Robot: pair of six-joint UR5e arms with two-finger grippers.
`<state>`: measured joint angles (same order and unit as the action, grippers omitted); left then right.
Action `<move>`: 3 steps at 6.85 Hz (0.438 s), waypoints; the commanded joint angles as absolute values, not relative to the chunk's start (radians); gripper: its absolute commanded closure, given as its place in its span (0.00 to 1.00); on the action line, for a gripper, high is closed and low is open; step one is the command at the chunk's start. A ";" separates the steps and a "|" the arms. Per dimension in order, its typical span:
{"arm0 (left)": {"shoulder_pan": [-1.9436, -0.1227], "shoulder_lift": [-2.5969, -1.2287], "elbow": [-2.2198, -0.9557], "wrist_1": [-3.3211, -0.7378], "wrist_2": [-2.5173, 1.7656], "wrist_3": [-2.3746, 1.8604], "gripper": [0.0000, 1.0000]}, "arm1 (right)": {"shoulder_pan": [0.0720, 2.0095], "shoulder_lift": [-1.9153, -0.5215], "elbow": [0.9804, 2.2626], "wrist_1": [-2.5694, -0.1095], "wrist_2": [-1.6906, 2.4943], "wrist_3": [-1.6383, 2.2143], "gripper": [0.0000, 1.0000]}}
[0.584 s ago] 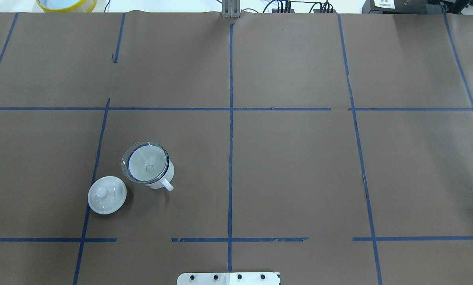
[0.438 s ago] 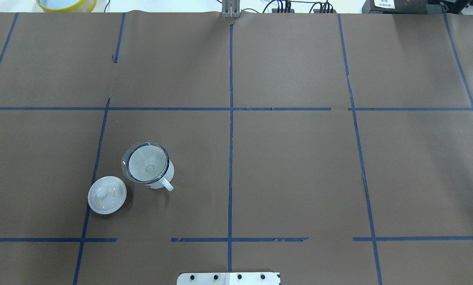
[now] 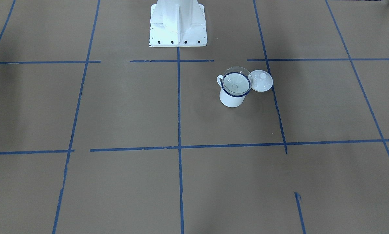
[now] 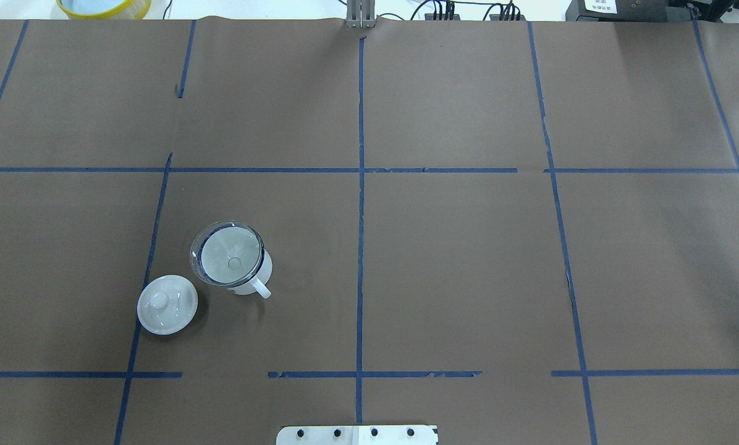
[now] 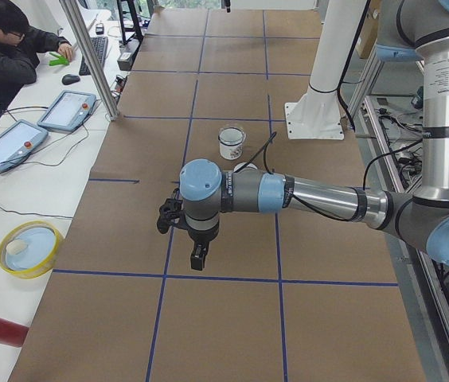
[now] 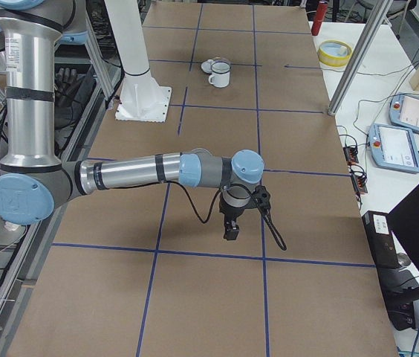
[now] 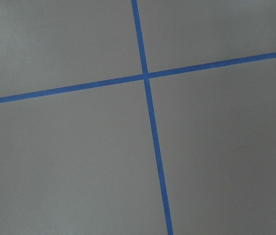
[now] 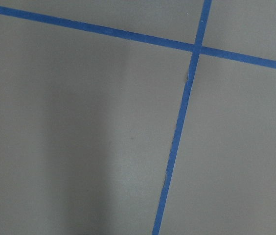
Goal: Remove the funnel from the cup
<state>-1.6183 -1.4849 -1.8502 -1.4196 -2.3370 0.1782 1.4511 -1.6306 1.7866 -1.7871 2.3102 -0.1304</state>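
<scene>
Left gripper: The left gripper (image 5: 197, 261) is hanging over the table (image 5: 232, 318) and pointing down. It is on the end of the near, big arm in the left side view. It is hanging well apart from the cup (image 5: 231, 145). Its fingers are wide open, and they are holding nothing.
Left wrist camera: It is looking down at brown paper and a cross of blue tape (image 7: 145, 76).
Lid: The round white lid (image 4: 167, 304) is lying flat on the table with its knob up. It is sitting just beside the cup, on the robot's left and a bit nearer the robot.
Funnel: The clear funnel (image 4: 227, 261) is sitting in the cup. Its wide round top is resting on the dark blue rim, and its thin stem is pointing down inside.
Cup: The cup is standing upright on the robot's left half of the table, in the square next to the middle tape line. Its little handle is pointing toward the robot.
White base: The white base (image 3: 178, 22) is standing at the robot's edge of the table, on the middle line.
Right gripper: The right gripper (image 6: 230, 232) is hanging over the table and pointing down, far from the cup. Its fingers are wide open, and they are holding nothing.
Right wrist camera: It is looking down at brown paper and another tape cross.
</scene>
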 commanded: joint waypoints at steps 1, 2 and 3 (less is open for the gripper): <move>-1.617 -1.576 -1.856 -1.420 -2.330 0.170 0.00 | 1.451 -1.631 1.786 -1.787 2.310 -0.130 0.00; -1.617 -1.653 -1.829 -1.436 -2.327 0.173 0.00 | 1.451 -1.631 1.786 -1.787 2.310 -0.130 0.00; -1.626 -1.686 -1.812 -1.518 -2.326 0.173 0.00 | 1.451 -1.631 1.787 -1.787 2.310 -0.130 0.00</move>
